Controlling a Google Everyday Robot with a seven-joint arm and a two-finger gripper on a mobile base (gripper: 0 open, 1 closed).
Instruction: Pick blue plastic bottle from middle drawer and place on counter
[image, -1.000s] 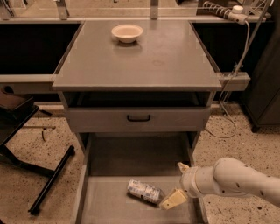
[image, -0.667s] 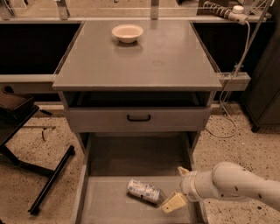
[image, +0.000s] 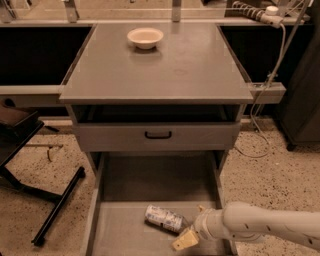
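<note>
The gripper (image: 192, 225) is low down at the right side of the middle drawer (image: 120, 235), which is pulled out. Its two yellow fingers (image: 182, 241) are spread apart and hold nothing. One finger points down toward the front of the drawer, and only the tip of the other shows, farther back. The blue plastic bottle (image: 163, 218) lies on its side on the drawer floor. Its right end is just beside the gripper, close to the gap between the fingers. I cannot tell if they touch. The white arm (image: 265, 230) comes in from the right, over the drawer's side wall. Above the open drawer is a shut drawer front (image: 125, 137) with a black handle (image: 158, 135). On top is the flat grey counter (image: 160, 70), with a cream bowl (image: 145, 37) near its back edge. A black stand (image: 55, 210) sits on the speckled floor (image: 260, 170) to the left.
</note>
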